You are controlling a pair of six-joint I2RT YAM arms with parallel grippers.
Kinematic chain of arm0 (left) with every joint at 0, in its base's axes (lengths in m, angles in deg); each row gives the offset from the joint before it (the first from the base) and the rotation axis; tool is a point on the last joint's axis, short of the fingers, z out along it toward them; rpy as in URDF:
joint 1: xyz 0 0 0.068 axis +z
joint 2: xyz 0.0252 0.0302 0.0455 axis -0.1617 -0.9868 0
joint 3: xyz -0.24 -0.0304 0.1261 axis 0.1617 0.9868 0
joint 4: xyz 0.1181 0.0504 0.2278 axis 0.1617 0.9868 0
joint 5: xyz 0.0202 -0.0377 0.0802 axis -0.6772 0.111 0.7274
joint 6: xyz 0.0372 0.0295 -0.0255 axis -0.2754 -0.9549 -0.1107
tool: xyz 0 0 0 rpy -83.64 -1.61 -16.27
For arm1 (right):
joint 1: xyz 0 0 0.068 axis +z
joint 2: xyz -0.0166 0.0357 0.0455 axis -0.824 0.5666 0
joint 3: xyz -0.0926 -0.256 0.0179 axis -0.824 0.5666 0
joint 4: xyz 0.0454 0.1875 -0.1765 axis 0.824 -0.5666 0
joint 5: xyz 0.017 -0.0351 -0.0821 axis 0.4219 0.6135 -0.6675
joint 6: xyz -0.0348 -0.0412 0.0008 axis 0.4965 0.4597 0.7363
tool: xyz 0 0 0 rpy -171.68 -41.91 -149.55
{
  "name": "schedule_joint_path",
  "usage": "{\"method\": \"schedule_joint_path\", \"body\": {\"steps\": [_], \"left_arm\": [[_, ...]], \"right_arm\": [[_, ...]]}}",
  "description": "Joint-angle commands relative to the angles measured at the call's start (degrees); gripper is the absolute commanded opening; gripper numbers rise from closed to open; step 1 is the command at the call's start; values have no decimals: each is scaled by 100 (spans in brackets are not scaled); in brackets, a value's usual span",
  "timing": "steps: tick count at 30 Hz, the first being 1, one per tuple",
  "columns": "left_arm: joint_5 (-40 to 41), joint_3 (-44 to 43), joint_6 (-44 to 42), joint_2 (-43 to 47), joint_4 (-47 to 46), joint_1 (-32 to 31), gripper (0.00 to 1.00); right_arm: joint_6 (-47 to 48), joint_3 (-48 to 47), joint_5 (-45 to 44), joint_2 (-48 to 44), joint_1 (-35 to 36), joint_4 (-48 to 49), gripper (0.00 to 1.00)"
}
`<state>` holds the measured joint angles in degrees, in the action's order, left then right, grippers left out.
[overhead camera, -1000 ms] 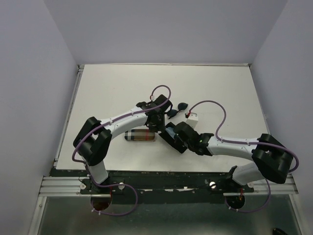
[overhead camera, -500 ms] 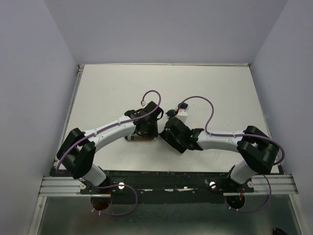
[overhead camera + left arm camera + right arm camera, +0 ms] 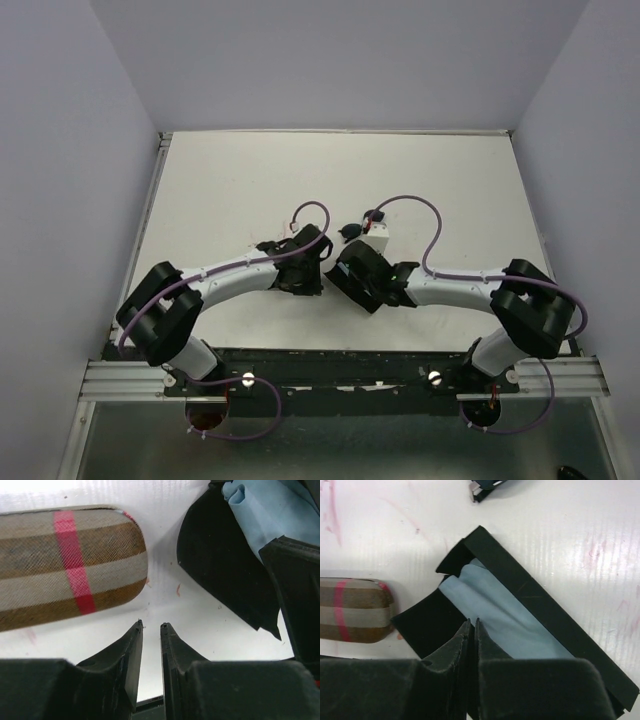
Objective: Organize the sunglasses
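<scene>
The black-framed sunglasses (image 3: pixel 346 232) lie just beyond both grippers, both dark lenses showing from above; only a frame end (image 3: pixel 484 489) shows at the top of the right wrist view. My left gripper (image 3: pixel 151 626) hovers low over bare table with a narrow gap and nothing in it, between the plaid case (image 3: pixel 65 565) and the open black case (image 3: pixel 215 565). My right gripper (image 3: pixel 472 621) is shut and empty, its tips over the black case (image 3: pixel 545 610) where the blue cloth (image 3: pixel 505 612) lies inside. From above, the left gripper (image 3: pixel 300 272) and right gripper (image 3: pixel 352 272) sit side by side.
The plaid case is hidden under the left arm in the top view. White table (image 3: pixel 230 180) stretches behind and to both sides, walled on three sides. A black rail (image 3: pixel 340 365) with the arm bases runs along the near edge.
The left gripper came back from beside the sunglasses and now sits low beside the plaid case's end. The right arm shifted slightly left. Both sets of jaws narrowed.
</scene>
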<state>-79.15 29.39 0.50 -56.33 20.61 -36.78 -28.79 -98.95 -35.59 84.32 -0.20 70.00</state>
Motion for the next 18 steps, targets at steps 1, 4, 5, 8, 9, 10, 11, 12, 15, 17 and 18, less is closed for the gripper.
{"method": "schedule_joint_path", "body": {"steps": [1, 4, 5, 8, 9, 10, 11, 12, 15, 17, 18], "left_arm": [[-217, -245, 14, -408, -338, -76, 30], [-349, -368, -4, -601, -434, -94, 30], [-367, -420, 5, -672, -434, -102, 30], [-376, -552, -30, -821, -435, -111, 29], [-367, -579, -47, -874, -417, -111, 29], [-359, -614, -48, -900, -417, -102, 29], [-332, -658, -48, -944, -399, -102, 29], [-323, -684, -56, -971, -391, -102, 29], [-279, -755, -56, -1041, -356, -102, 29], [-236, -790, -65, -1068, -329, -111, 29], [-227, -799, -65, -1085, -320, -102, 29]], "right_arm": [[-98, -183, -503, 285, -35, -420, 14], [-99, -218, -503, 425, -71, -429, 13], [-90, -227, -503, 469, -62, -429, 13], [-90, -253, -538, 505, -71, -421, 13], [-81, -245, -512, 479, -71, -429, 13], [-81, -244, -477, 452, -71, -421, 13], [-81, -227, -459, 374, -71, -429, 13], [-81, -183, -442, 303, -71, -395, 13], [-81, -87, -494, 66, -71, -377, 13], [-72, -69, -573, -22, -80, -359, 13], [-64, -69, -617, -14, -79, -342, 13]]}}
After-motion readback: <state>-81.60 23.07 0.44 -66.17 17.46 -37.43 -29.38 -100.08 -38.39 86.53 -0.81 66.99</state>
